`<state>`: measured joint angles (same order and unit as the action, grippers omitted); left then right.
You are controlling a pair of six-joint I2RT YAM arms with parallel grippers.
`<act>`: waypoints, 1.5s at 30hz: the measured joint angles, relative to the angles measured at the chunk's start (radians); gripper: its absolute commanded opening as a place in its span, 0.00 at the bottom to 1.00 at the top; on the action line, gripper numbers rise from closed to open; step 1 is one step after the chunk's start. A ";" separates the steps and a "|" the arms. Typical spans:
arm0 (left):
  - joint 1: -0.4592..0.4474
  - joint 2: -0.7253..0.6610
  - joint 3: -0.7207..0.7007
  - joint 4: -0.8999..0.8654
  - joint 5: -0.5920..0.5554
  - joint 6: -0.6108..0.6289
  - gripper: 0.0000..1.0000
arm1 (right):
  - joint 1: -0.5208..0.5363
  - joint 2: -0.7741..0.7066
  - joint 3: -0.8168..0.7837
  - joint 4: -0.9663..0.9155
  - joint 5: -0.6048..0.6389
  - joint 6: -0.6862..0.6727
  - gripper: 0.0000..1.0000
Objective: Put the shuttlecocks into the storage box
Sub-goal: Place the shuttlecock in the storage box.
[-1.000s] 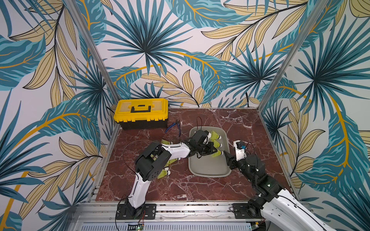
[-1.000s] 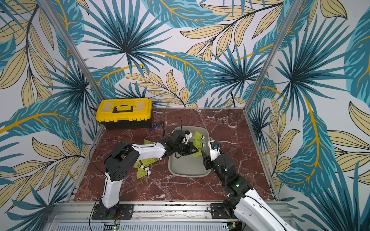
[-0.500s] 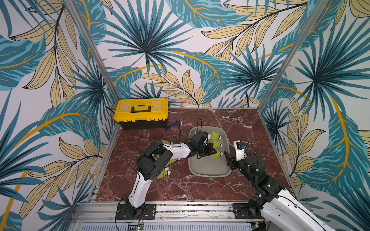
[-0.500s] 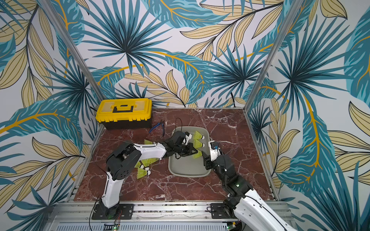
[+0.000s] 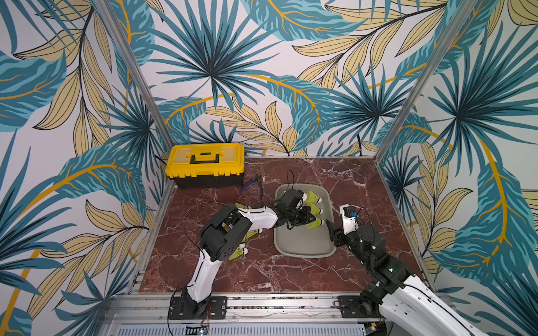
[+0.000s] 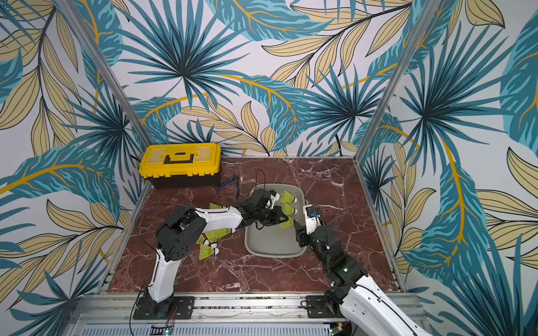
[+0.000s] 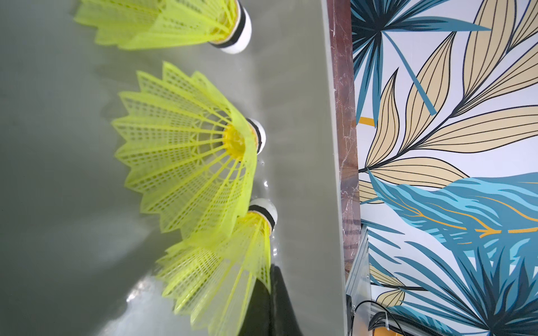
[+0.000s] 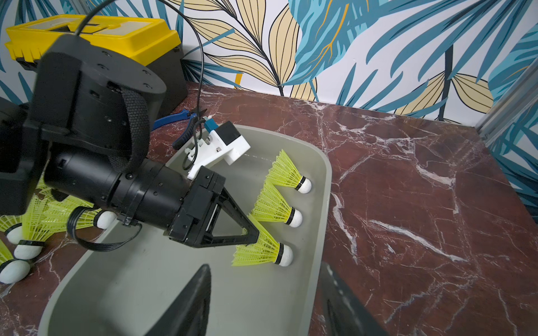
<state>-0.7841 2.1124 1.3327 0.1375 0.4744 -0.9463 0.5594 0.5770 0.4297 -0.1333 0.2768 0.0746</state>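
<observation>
The grey storage box [image 5: 302,247] [image 6: 270,247] lies mid-table. Three neon yellow-green shuttlecocks lie in a row along its right side, white tips toward the rim [image 5: 313,197] [image 5: 316,209] [image 5: 316,223]. My left gripper [image 5: 308,218] [image 7: 270,291] [image 8: 253,232] reaches into the box. It is shut on the skirt edge of the nearest shuttlecock [image 7: 221,276] [image 8: 262,250], which rests on the box floor. My right gripper [image 5: 332,229] [image 8: 265,314] is open and holds nothing. It straddles the box's right rim [image 8: 317,261], just in front of that shuttlecock. Several more shuttlecocks [image 5: 241,253] [image 6: 209,250] [image 8: 17,261] lie on the table left of the box, partly hidden under the left arm.
A yellow-lidded black toolbox [image 5: 205,163] [image 6: 180,163] stands at the back left. Blue-handled pliers [image 5: 251,183] [image 6: 230,184] lie between it and the box. The marble table is enclosed by patterned walls on three sides.
The left arm's elbow has shifted slightly while its gripper stays on the shuttlecock in the box. The right arm has not moved.
</observation>
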 measured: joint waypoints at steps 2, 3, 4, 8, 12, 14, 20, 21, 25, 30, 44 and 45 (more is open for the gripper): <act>0.000 0.002 0.002 0.000 0.000 0.001 0.00 | 0.000 0.000 0.000 0.000 0.000 0.000 0.60; 0.001 0.003 0.004 -0.001 0.000 0.001 0.00 | 0.000 0.001 0.000 0.000 0.000 0.000 0.60; 0.001 0.005 0.009 -0.003 0.000 0.002 0.00 | 0.000 0.002 0.000 0.000 0.000 0.000 0.60; 0.003 0.006 0.015 -0.003 0.000 0.008 0.01 | 0.000 0.007 0.000 0.000 0.000 0.000 0.60; 0.006 0.010 0.016 -0.007 0.000 0.014 0.07 | 0.000 0.007 0.000 0.000 0.000 0.000 0.60; 0.007 0.012 0.023 -0.009 0.001 0.016 0.12 | 0.000 0.007 0.000 0.000 0.000 0.000 0.60; 0.007 0.016 0.033 -0.014 0.001 0.020 0.25 | 0.000 0.007 0.000 0.000 0.000 0.000 0.60; 0.007 0.016 0.033 -0.015 0.002 0.019 0.27 | 0.000 0.007 0.000 0.000 0.000 0.000 0.60; 0.007 0.016 0.033 -0.016 0.001 0.023 0.35 | 0.000 0.007 0.000 0.000 0.000 0.000 0.60; 0.007 0.016 0.033 -0.018 0.001 0.024 0.39 | 0.000 0.006 0.000 0.000 0.000 0.000 0.60; 0.009 0.016 0.033 -0.023 0.000 0.042 0.49 | 0.000 0.001 0.000 -0.008 0.004 0.000 0.60; 0.010 0.015 0.033 -0.024 -0.002 0.045 0.50 | 0.000 -0.001 0.000 -0.008 0.005 0.000 0.60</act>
<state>-0.7746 2.1277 1.3659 0.1139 0.4721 -0.9009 0.5594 0.5758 0.4297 -0.1417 0.2817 0.0746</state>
